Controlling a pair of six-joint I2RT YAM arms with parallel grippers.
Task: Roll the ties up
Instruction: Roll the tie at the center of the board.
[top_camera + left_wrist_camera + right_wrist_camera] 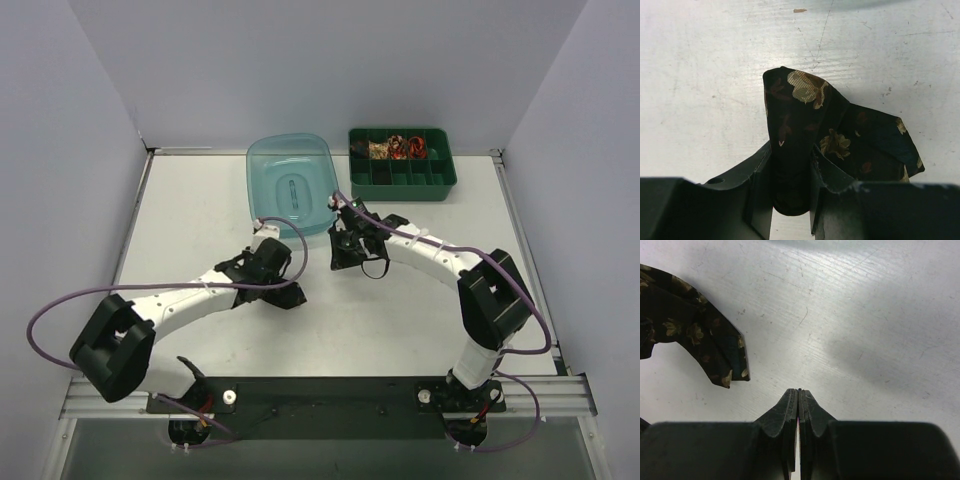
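The black tie [805, 107] with gold-tan flowers shows in the left wrist view, folded into a bunched loop over the white table. My left gripper [791, 150] is shut on it, with a fold of fabric pinched between the fingers. In the top view the left gripper [286, 292] is at the table's middle, and the tie is mostly hidden under it. My right gripper [799, 390] is shut and empty, with the tie's end [700, 335] lying to its left, apart from it. In the top view the right gripper [343, 250] is close to the right of the left one.
A blue plastic tub [290, 180] stands just behind both grippers. A green compartment tray [402, 165] at the back right holds small red and beige rolled coils [400, 148]. Purple cables loop along both arms. Grey walls enclose the table.
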